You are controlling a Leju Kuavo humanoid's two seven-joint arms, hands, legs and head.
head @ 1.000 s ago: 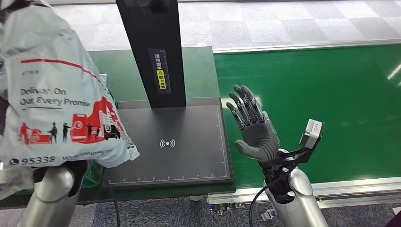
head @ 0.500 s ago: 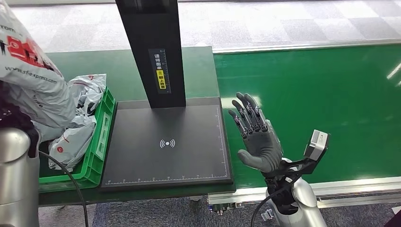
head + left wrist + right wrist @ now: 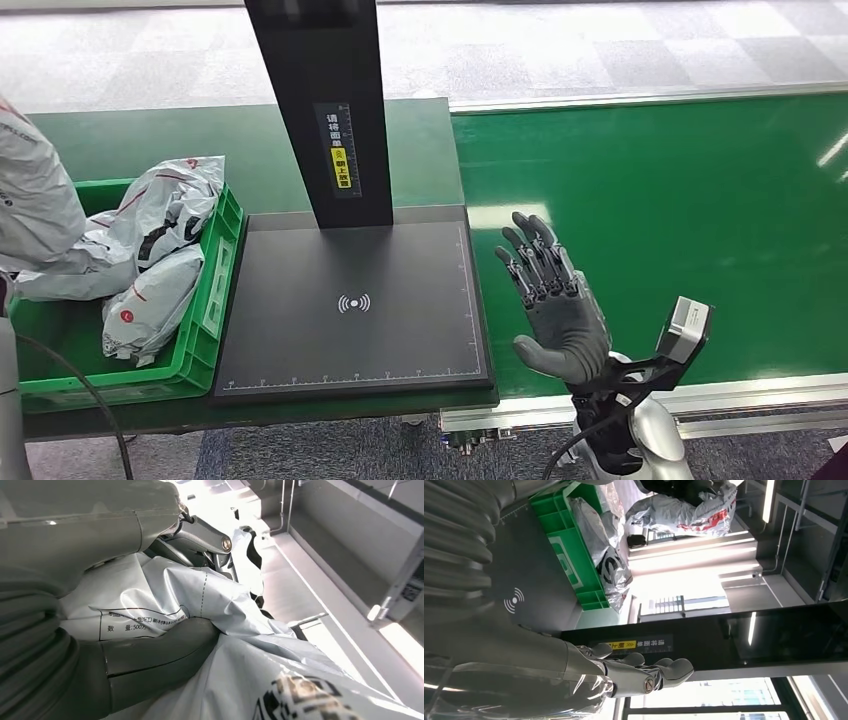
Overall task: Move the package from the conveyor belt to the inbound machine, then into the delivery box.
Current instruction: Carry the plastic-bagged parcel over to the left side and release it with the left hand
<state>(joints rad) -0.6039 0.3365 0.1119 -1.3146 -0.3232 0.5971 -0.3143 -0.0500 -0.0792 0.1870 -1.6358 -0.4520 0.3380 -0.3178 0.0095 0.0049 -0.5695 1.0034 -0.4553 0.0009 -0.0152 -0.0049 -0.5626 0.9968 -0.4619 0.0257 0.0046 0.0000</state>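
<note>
Grey plastic, a crinkled courier package (image 3: 40,225) with red print, hangs at about nine o'clock in the head view, over the green plastic delivery box (image 3: 215,300) that sits just beside the black flat inbound machine (image 3: 350,305). The left hand (image 3: 150,645) grasps this package: in the left wrist view the thick thumb presses on the grey film and the dark fingers wrap over its other side. The right hand (image 3: 555,300) is released, fingers spread, palm raised at about four o'clock above the edge of the green conveyor belt (image 3: 650,220).

The task seems almost done. The belt and the scanning plate carry no package, so only the drop into the box is left, where two other grey bags (image 3: 160,255) already lie.

Compared with one second ago, the package has gone from in front of the camera, near the plate, to the far left, and the box is now uncovered. The right hand has sunk a little toward five o'clock.
</note>
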